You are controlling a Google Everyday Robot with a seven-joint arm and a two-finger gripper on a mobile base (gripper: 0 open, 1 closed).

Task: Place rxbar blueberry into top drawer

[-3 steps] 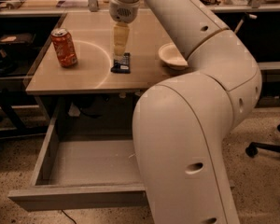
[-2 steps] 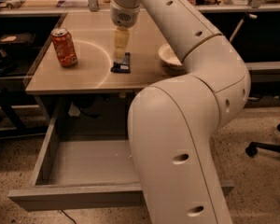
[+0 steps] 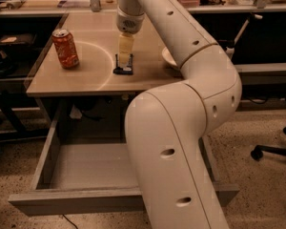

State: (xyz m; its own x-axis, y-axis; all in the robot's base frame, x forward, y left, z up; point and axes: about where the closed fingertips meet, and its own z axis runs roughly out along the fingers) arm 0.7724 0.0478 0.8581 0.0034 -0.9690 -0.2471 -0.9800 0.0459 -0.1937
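Speckled flooring surrounds a wooden table [image 3: 86, 82], below whose front edge the top drawer [image 3: 86, 199] is pulled open. The rxbar blueberry [image 3: 124, 71] is laid on the tabletop near the middle of the front edge. The gripper [image 3: 125, 57] is lowered straight onto it from above; whether the bar is grasped cannot be told. An orange soda can [image 3: 65, 48] is stood upright towards the left edge, and a pale bowl [image 3: 169, 57] is partly hidden by the white arm [image 3: 181, 128] towards the right edge.
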